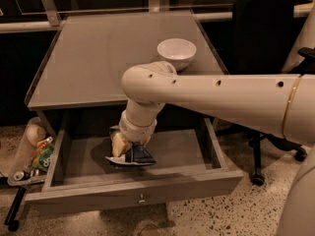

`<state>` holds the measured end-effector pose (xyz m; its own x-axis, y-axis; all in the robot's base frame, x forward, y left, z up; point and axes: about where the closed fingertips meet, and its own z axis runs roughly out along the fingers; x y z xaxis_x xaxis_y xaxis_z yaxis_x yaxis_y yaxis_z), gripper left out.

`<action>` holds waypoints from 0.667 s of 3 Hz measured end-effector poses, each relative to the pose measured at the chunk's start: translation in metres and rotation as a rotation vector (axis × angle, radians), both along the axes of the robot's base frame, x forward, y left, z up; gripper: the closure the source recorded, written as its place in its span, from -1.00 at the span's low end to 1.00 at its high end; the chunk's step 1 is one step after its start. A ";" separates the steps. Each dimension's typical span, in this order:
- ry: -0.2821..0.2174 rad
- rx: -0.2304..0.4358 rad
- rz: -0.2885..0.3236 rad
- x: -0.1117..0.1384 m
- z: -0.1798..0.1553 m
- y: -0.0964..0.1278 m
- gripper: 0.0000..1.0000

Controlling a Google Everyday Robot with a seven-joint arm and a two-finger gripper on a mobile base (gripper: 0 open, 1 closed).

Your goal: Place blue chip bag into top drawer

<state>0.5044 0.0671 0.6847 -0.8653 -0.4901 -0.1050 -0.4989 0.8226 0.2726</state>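
Grey wood comes first in my view: the wide, shallow, grey wooden top drawer (88,200) stands pulled out, and its small round metal knob (141,199) sits nearer to me than the gripper and just below it. The cream two-finger gripper (129,149) is down inside the drawer, left of its middle, at the end of a wrist pointing steeply downward. Directly under it, and touching it, is the small crinkled dark blue and white chip bag (139,157), low over the drawer floor or lying on it; I can't say which. Whether the gripper is clamped on the bag or has let go, I cannot tell from here.

I judge this to be the placing step, almost finished, since the bag is already within the drawer walls. My next move would be to lift straight up and clear of the drawer's front edge without dragging the bag along.

Left of the gripper, outside the drawer, hangs a side tray (17,163) of colourful packets (43,157). Beyond the gripper lies the flat grey tabletop (98,58), and on it, further off to the right, stands a round white bowl (176,52).
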 end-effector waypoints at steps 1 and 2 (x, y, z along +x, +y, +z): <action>0.000 0.000 0.000 0.000 0.000 0.000 -1.00; 0.000 0.000 0.000 0.000 0.000 0.000 -1.00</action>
